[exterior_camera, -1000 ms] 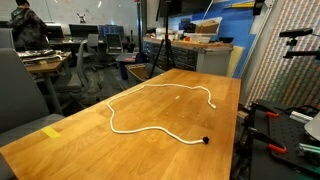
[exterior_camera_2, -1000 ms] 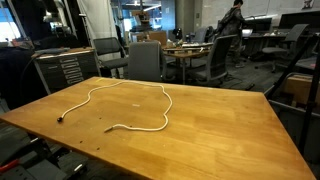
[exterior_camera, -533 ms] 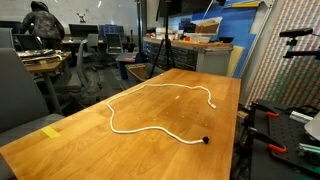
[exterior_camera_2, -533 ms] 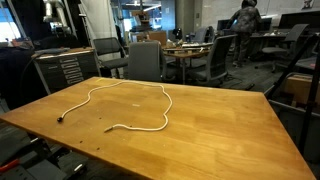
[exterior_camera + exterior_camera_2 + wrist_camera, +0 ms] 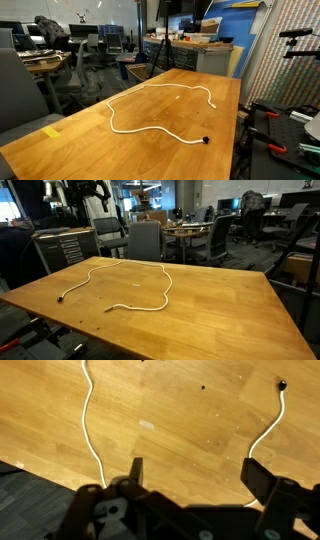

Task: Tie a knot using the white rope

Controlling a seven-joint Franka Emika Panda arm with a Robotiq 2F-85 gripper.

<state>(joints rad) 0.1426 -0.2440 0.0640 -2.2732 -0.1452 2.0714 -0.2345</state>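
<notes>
1. The long, thin white rope [image 5: 130, 130] lay loose on the wooden tabletop [image 5: 60, 150], in one open, wavy curve. Its two ends were apart and no part of it crossed another part, as both exterior views [image 5: 166, 288] showed.
2. One end carried a small black tip [image 5: 205, 141], which lay near an edge of the tabletop.
3. In the wrist view, two strands of the rope [image 5: 88, 420] ran over the wood, one on each side, and the black tip [image 5: 282, 382] was on the right strand.
4. The gripper [image 5: 193, 470] hung above the wood between these strands. Its dark fingers [image 5: 136, 472] stood wide apart and held nothing.
5. I judge that the task was at its very start: no loop was made and no end was taken.
6. The next move probably called for lowering the fingers onto one end, perhaps the black one, closing on the thin cord against the flat wood, and then carrying it across the other part to make a crossing.
7. I saw no container on the tabletop; only a small yellow tag [image 5: 50, 131] lay near one edge.
</notes>
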